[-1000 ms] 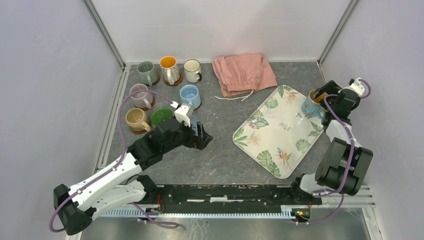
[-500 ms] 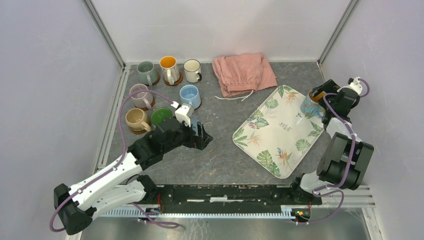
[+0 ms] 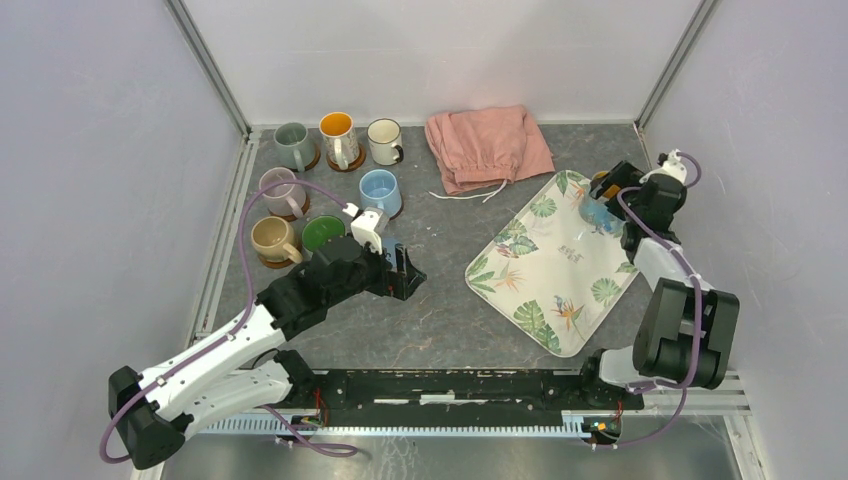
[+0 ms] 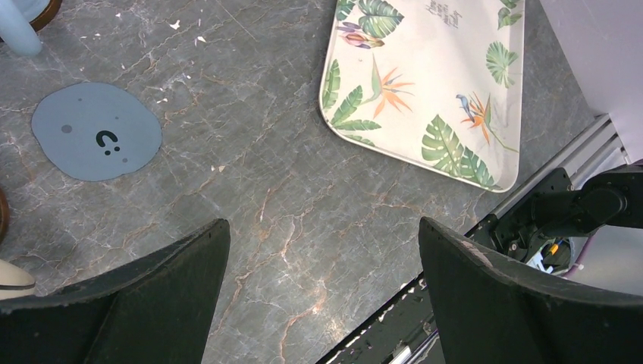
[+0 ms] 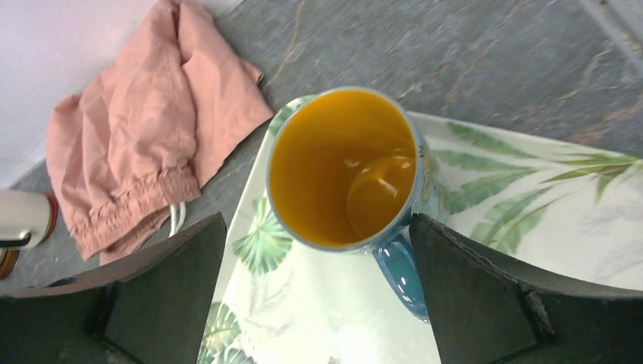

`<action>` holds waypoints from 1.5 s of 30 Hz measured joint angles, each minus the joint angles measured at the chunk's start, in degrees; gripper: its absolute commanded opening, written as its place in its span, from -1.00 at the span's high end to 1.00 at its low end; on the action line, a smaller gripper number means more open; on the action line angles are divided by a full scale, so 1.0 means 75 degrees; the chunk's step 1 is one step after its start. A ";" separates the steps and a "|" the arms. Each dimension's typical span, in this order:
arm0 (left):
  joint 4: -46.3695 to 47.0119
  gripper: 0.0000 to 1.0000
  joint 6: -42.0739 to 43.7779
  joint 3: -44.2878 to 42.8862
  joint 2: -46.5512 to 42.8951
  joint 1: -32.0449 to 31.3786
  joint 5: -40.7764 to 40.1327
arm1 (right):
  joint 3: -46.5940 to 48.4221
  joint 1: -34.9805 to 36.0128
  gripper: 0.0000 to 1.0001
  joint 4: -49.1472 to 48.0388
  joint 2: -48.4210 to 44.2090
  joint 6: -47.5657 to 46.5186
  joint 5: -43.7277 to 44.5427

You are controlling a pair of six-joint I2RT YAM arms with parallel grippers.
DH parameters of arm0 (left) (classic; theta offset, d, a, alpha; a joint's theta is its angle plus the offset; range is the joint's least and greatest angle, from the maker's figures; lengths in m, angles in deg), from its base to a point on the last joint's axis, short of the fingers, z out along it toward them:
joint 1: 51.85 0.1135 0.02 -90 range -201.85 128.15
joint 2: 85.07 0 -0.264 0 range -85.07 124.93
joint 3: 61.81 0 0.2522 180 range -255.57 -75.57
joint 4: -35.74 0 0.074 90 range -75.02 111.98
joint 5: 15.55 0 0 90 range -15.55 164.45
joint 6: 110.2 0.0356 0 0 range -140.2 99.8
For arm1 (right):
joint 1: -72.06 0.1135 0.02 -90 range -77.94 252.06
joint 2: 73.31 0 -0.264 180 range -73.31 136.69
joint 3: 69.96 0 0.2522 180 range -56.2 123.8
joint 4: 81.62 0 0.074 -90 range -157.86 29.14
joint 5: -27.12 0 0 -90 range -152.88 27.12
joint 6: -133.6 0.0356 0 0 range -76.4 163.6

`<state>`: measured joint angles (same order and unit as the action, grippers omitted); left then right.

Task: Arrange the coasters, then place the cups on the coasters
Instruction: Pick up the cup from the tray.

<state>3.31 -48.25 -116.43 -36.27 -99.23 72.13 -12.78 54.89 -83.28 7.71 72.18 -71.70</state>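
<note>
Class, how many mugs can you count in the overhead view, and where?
8. Seven at far left: grey-green, orange-inside, cream, lilac, light blue, beige, green-inside. The eighth mug is at the leaf tray's far corner, between the right gripper's fingers. None looks hidden.

Cups (image 3: 381, 190) on coasters (image 3: 275, 264) far left, tray (image 3: 530, 270) right, cloth (image 3: 487, 145) behind tray

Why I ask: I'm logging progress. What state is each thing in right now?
Left claw: open, empty.
Right claw: open, around the tray mug.
Tray mug: upright on the tray.
Seven far-left mugs: upright, most on brown coasters.
Blue coaster: flat, bare.
Tray: flat on table.
Pink cloth: crumpled.
</note>
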 measured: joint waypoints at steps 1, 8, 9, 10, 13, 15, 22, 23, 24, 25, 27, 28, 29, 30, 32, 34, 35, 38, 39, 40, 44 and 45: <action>0.0003 -0.99 0.0000 0.0000 0.0003 0.0000 0.0000 | -0.0038 0.0117 -0.96 0.0035 -0.0052 -0.0006 0.0020; 0.0006 -0.99 -0.0003 0.0000 0.0012 0.0000 0.0026 | -0.0175 0.0930 -0.97 0.0498 -0.0417 -0.0198 0.0545; 0.0006 -0.99 -0.0003 0.0000 0.0012 0.0000 0.0050 | -0.0175 0.1052 -0.96 0.0606 -0.0469 -0.0265 0.0723; 0.0006 -0.99 -0.0003 0.0000 0.0012 0.0000 0.0067 | -0.0175 0.1151 -0.96 0.0720 -0.0513 -0.0344 0.0901; 0.0020 -0.99 -0.0003 0.0000 0.0012 0.0000 0.0128 | -0.0175 0.1416 -0.94 0.1116 -0.0562 -0.0595 0.1495; 0.0041 -0.99 0.0000 0.0000 0.0026 0.0000 0.0137 | -0.0175 0.1521 -0.89 0.1411 -0.0562 -0.0726 0.1865; 0.0052 -0.99 0.0000 0.0000 0.0044 0.0000 0.0146 | -0.0175 0.1740 -0.67 0.1891 -0.0560 -0.1067 0.2868; 0.0052 -0.99 -0.0003 0.0000 0.0044 0.0000 0.0149 | -0.0175 0.1772 -0.64 0.1906 -0.0551 -0.1125 0.2958; 0.0052 -0.99 -0.0003 0.0000 0.0044 0.0000 0.0149 | -0.0172 0.1801 -0.59 0.1909 -0.0530 -0.1163 0.3045; 0.0052 -0.99 -0.0003 0.0003 0.0044 0.0000 0.0149 | -0.0154 0.1842 -0.55 0.1918 -0.0481 -0.1227 0.3133; 0.0052 -0.99 -0.0003 0.0000 0.0047 0.0000 0.0149 | -0.0061 0.1912 -0.50 0.1970 -0.0300 -0.1341 0.3273; 0.0052 -0.99 -0.0003 0.0000 0.0047 0.0000 0.0149 | -0.0023 0.1944 -0.49 0.1979 -0.0210 -0.1376 0.3299; 0.0052 -0.99 -0.0003 0.0003 0.0047 0.0000 0.0149 | 0.0032 0.1985 -0.47 0.2008 -0.0096 -0.1428 0.3360; 0.0052 -0.99 -0.0003 0.0003 0.0047 0.0000 0.0149 | 0.0064 0.2025 -0.44 0.2031 -0.0015 -0.1466 0.3421; 0.0052 -0.99 -0.0003 0.0003 0.0047 0.0000 0.0149 | 0.0099 0.2107 -0.39 0.2060 0.0111 -0.1542 0.3515; 0.0052 -0.99 -0.0003 0.0003 0.0047 0.0000 0.0149 | 0.0111 0.2186 -0.34 0.2075 0.0201 -0.1612 0.3628; 0.0052 -0.99 -0.0003 0.0003 0.0047 0.0000 0.0146 | 0.0111 0.2206 -0.32 0.2075 0.0227 -0.1638 0.3663; 0.0052 -0.99 -0.0003 0.0003 0.0047 0.0000 0.0149 | 0.0125 0.2238 -0.24 0.2075 0.0321 -0.1734 0.3812; 0.0052 -0.99 -0.0003 0.0003 0.0047 0.0000 0.0149 | 0.0140 0.2238 -0.23 0.2075 0.0350 -0.1775 0.3858; 0.0052 -0.99 -0.0003 0.0006 0.0047 0.0000 0.0149 | 0.0157 0.2238 -0.21 0.2072 0.0379 -0.1804 0.3908; 0.0058 -0.99 -0.0003 0.0029 0.0047 0.0000 0.0146 | 0.0251 0.2238 -0.11 0.2060 0.0498 -0.1941 0.4130; 0.0061 -0.99 -0.0003 0.0044 0.0047 0.0000 0.0146 | 0.0271 0.2238 -0.08 0.2060 0.0516 -0.1976 0.4167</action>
<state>3.77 -48.28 -116.10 -35.92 -99.23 73.22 -10.74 71.67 -67.82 11.58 57.36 -40.44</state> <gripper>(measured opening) 0.993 0.576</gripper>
